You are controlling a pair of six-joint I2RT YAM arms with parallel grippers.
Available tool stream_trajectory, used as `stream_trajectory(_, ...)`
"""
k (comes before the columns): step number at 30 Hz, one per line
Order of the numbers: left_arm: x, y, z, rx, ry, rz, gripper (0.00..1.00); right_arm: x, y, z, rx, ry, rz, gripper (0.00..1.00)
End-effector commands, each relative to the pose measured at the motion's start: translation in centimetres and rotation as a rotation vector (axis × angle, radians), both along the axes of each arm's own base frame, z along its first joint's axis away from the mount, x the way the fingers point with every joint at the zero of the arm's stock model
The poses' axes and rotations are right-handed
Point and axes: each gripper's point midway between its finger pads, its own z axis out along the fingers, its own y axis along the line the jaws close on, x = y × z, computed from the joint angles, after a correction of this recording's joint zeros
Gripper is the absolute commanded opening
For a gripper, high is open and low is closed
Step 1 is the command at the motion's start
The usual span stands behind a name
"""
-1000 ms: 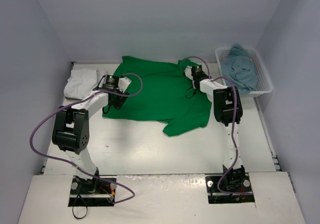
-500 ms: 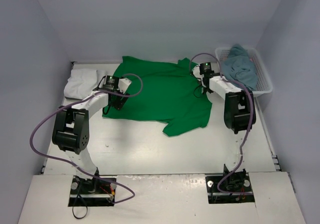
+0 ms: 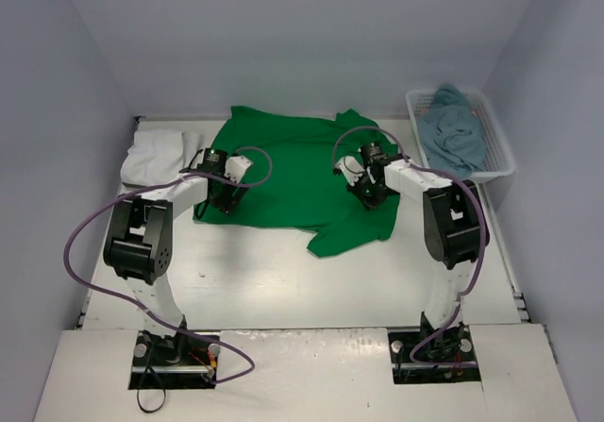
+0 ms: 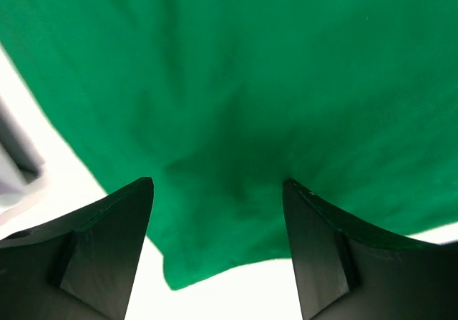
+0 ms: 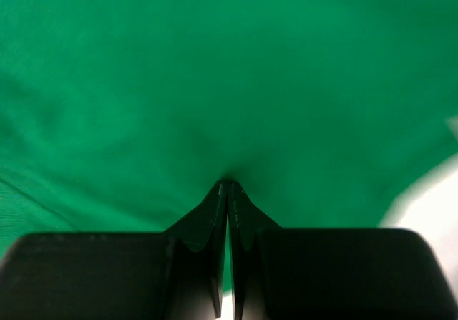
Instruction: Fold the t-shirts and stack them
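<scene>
**A:** Where does the bright green cloth t-shirt (image 3: 293, 172) lie?

**B:** It is spread flat across the upper middle of the overhead view, on the smooth white tabletop (image 3: 283, 280). One sleeve trails toward the centre.

**A:** And the right gripper (image 5: 229, 185)?

**B:** Its jaws are pressed together at the shirt's right side. The cloth draws into a small pucker at their tips, so it seems to have a pinch of fabric. That is likely the hold for carrying that side over in a fold.

**A:** The left gripper (image 4: 218, 184)?

**B:** It is spread wide and holds nothing. It hangs over the shirt's lower left edge, with the hem lying between its two fingers. It looks set to take the matching hold, so that both sides lift evenly.

**A:** The other shirts?

**B:** A folded white cloth t-shirt (image 3: 156, 153) sits at the left of the frame, just beside the green one. A dull teal-blue cloth t-shirt (image 3: 453, 129) is heaped in the white plastic lattice basket (image 3: 500, 162) at upper right, probably waiting its turn.

**A:** The room?

**B:** Plain pale grey walls (image 3: 302, 35) box the table in on three sides.
</scene>
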Motion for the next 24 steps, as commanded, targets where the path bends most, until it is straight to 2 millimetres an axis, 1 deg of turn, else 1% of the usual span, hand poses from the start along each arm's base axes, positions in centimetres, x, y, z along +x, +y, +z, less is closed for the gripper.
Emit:
stream_trajectory(1,1.4,-0.5,1.5,-0.036,-0.032,0.009,0.67,-2.0,1.2,-1.2,0.071,0.093,0.026,0.00)
stream_trajectory(3,1.2,-0.5,1.5,-0.037,-0.024,0.009,0.66,-2.7,1.6,-1.8,0.081,0.116,0.041,0.00)
stream_trajectory(8,0.6,-0.4,1.5,-0.031,-0.008,0.000,0.66,-3.9,1.6,-2.9,0.053,0.149,0.066,0.00)
stream_trajectory(11,-0.3,-0.4,1.4,-0.035,0.024,-0.009,0.64,-5.0,0.9,-3.3,0.021,0.167,0.084,0.00)
stream_trajectory(14,-1.6,-0.7,1.4,-0.052,0.065,-0.030,0.63,-6.3,0.0,-3.6,-0.013,0.183,0.092,0.00)
stream_trajectory(15,-2.5,-0.7,1.3,-0.054,0.094,-0.038,0.63,-6.6,-0.2,-3.4,-0.019,0.180,0.095,0.00)
stream_trajectory(16,-2.9,-0.8,1.4,-0.056,0.108,-0.049,0.62,-7.6,-0.8,-3.9,-0.039,0.198,0.096,0.00)
stream_trajectory(17,-3.4,-0.9,1.4,-0.063,0.123,-0.066,0.62,-7.9,-1.1,-4.0,-0.050,0.202,0.105,0.00)
stream_trajectory(18,-4.3,-0.9,1.4,-0.065,0.149,-0.077,0.62,-8.2,-1.3,-3.7,-0.053,0.196,0.105,0.00)
stream_trajectory(19,-4.9,-0.9,1.4,-0.065,0.167,-0.089,0.62,-9.0,-1.7,-4.1,-0.066,0.213,0.103,0.00)
stream_trajectory(22,-6.7,-0.9,1.4,-0.067,0.235,-0.131,0.62,-10.0,-2.1,-3.9,-0.074,0.217,0.112,0.00)
stream_trajectory(23,-8.0,-0.9,1.4,-0.070,0.287,-0.144,0.62,-10.2,-2.3,-3.9,-0.078,0.218,0.111,0.00)
stream_trajectory(24,-8.5,-1.0,1.5,-0.078,0.306,-0.158,0.61,-10.3,-2.3,-3.6,-0.078,0.210,0.112,0.00)
